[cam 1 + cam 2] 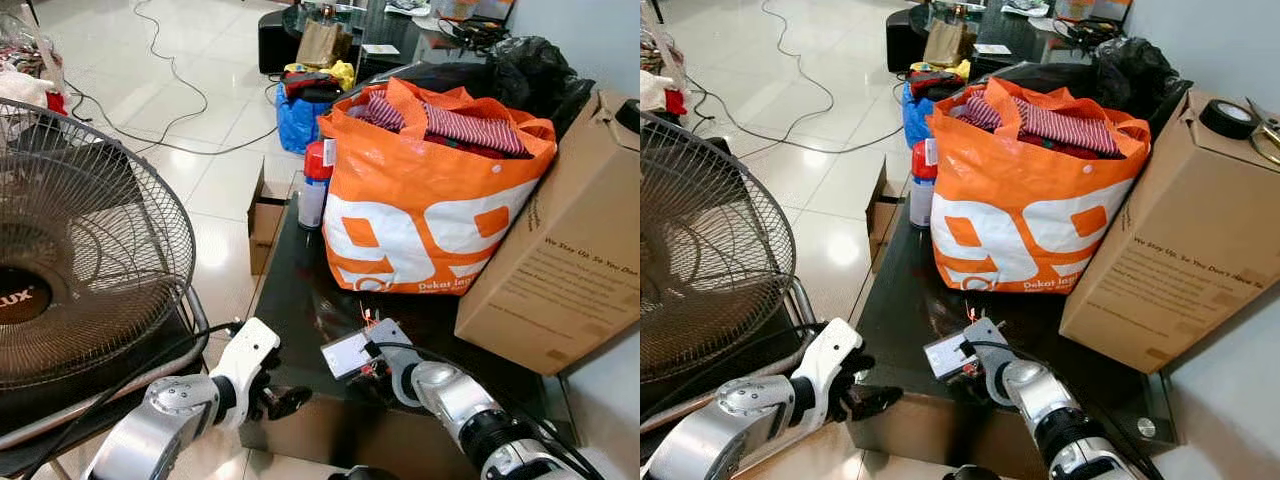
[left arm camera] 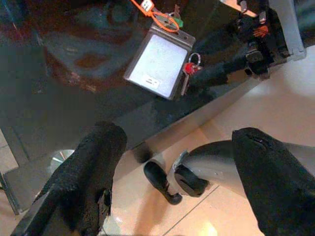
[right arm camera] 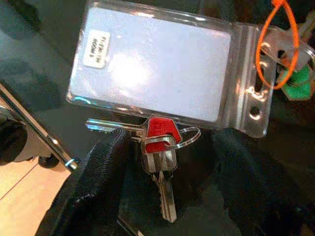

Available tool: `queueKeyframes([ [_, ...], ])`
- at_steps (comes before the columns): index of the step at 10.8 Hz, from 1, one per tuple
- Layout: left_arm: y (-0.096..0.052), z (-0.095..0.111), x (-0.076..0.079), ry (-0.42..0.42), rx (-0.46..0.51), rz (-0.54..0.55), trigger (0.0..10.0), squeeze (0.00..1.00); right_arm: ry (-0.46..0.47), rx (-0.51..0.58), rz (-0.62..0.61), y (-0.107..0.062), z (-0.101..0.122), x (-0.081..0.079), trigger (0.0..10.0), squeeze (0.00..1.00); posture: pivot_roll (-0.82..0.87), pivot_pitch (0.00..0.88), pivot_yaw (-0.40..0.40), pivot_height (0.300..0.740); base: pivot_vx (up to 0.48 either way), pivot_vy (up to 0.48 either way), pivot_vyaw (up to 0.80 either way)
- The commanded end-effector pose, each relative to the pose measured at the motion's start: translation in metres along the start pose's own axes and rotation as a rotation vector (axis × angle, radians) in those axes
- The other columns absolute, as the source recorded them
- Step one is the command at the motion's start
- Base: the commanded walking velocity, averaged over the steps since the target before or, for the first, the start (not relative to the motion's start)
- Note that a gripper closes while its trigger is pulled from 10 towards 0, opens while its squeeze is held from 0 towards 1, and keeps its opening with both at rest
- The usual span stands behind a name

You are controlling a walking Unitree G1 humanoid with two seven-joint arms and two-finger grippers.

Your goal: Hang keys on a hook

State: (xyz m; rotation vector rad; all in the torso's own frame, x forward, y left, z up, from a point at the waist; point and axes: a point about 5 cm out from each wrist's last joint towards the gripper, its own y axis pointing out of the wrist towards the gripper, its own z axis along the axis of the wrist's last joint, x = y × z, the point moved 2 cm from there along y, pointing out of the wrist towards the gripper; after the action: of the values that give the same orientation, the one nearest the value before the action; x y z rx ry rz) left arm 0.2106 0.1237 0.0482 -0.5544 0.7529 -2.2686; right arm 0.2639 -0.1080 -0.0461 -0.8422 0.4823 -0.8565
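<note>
Right gripper point(image 3: 165, 182) spread, straddling red-capped keys point(image 3: 158, 147) on glass table point(image 1: 300, 300); light, loose, slippery; best pinched at red heads.

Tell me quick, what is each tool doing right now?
Left tool: open, holding nothing, off the dark table's edge.
Right tool: open, fingers either side of the red-capped keys, not yet gripping.

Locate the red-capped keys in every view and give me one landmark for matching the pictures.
Left eye view: red-capped keys at the dark table's near edge, by the right gripper.
Right eye view: keys, same spot.
Left wrist view: keys beside the card sleeve.
Right wrist view: keys between the black fingers.
Landmark: clear card sleeve.
</note>
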Motion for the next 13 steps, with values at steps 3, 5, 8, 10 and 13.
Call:
queueKeyframes([
  [3, -0.0031, 0.0104, 0.0016, 0.021, 0.024, -0.009, 10.0, 0.0, 0.004, 0.027, -0.007, -0.0003, 0.0052, 0.0028, 9.3, 0.0, -0.14, 0.0, -0.132, 0.74, 0.0, 0.0, 0.0],
  [5, -0.0038, 0.0105, 0.0014, 0.021, 0.021, -0.009, 10.0, 0.0, 0.005, 0.025, -0.009, 0.0004, 0.0046, 0.0026, 5.6, 0.0, -0.14, 0.0, -0.13, 0.74, 0.0, 0.0, 0.0],
  [8, -0.0041, 0.0106, 0.0016, 0.024, 0.019, -0.01, 10.0, 0.0, 0.008, 0.024, -0.009, 0.0009, 0.0046, 0.0024, 4.6, 0.0, -0.14, 0.0, -0.127, 0.74, 0.0, 0.0, 0.0],
  [10, -0.0038, 0.0103, 0.0018, 0.023, 0.018, -0.012, 10.0, 0.0, 0.009, 0.023, -0.01, 0.0011, 0.0046, 0.0027, 4.4, 0.0, -0.14, 0.0, -0.128, 0.74, 0.0, 0.0, 0.0],
  [13, -0.0031, 0.0108, 0.0017, 0.023, 0.018, -0.013, 10.0, 0.0, 0.006, 0.023, -0.01, 0.0011, 0.005, 0.0037, 4.3, 0.0, -0.14, 0.0, -0.127, 0.74, 0.0, 0.0, 0.0],
])
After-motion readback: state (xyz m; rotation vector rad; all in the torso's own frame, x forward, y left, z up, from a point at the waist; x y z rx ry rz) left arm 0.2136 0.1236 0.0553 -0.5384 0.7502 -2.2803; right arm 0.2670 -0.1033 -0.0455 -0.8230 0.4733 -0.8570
